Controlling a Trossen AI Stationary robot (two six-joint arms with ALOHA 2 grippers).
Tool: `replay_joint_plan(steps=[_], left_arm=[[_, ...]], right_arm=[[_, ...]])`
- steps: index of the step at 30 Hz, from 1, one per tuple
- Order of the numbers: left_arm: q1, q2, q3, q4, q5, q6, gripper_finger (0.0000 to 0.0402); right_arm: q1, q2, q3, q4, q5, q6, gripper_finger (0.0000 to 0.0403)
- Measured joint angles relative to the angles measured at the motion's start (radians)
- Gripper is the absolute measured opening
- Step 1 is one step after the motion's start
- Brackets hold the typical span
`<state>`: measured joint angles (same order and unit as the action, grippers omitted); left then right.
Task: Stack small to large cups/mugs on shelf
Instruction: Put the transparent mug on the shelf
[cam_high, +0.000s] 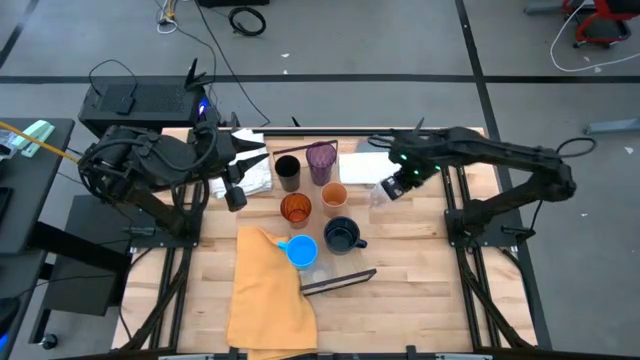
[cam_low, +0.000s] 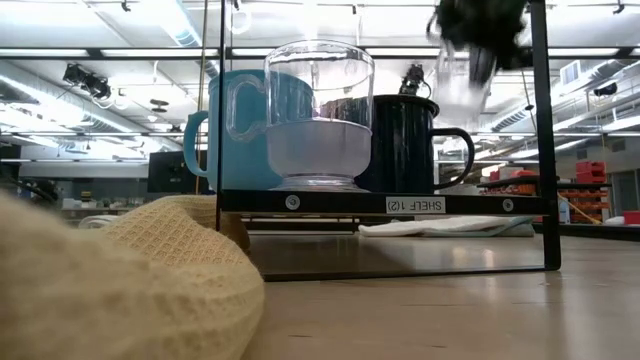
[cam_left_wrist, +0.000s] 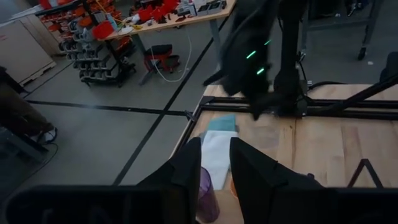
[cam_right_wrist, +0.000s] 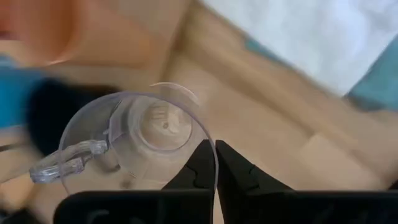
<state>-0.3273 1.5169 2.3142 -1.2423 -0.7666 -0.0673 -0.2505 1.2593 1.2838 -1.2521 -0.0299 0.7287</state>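
Note:
My right gripper (cam_high: 393, 187) hangs over the table's right half, shut on a clear handled cup (cam_right_wrist: 134, 140), which shows blurred at the top of the low view (cam_low: 460, 80). On the shelf stand a black cup (cam_high: 287, 172), a purple tumbler (cam_high: 321, 160), a peach cup (cam_high: 334, 195) and an orange tumbler (cam_high: 296, 208). The bright blue mug (cam_low: 235, 130), another clear cup (cam_low: 318, 110) and the navy mug (cam_low: 405, 140) stand side by side on the shelf (cam_low: 330, 203). My left gripper (cam_high: 235, 195) waits at the left, raised, its fingers (cam_left_wrist: 186, 171) a little apart with nothing between them. My right gripper pinches the clear cup's rim (cam_right_wrist: 208, 146), one finger inside the cup and one outside, on the side away from the handle (cam_right_wrist: 62, 163). The fingers come from above, pointing steeply down. The cup hangs mouth up, lifted clear of the table.
A mustard-yellow cloth (cam_high: 268, 295) lies at the near left and fills the low view's left foreground (cam_low: 120, 280). White folded cloths lie at the far left (cam_high: 255, 165) and far right (cam_high: 365, 165). The shelf's dark end frame stands near the blue mug.

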Motion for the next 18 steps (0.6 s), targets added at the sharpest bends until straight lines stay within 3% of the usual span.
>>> replay_joint_plan(steps=[5, 11, 18], left_arm=[[0.018, 0.000, 0.000, 0.001, 0.000, 0.001, 0.0090], [0.047, 0.000, 0.000, 0.001, 0.000, 0.002, 0.0097], [0.074, 0.000, 0.000, 0.001, 0.000, 0.012, 0.0096]], right_arm=[[0.215, -0.054, 0.062, -0.013, 0.060, 0.248, 0.0006], [0.438, 0.009, 0.097, 0.048, 0.099, 0.456, 0.0006], [0.560, 0.122, 0.144, 0.072, 0.098, 0.543, 0.0003]])
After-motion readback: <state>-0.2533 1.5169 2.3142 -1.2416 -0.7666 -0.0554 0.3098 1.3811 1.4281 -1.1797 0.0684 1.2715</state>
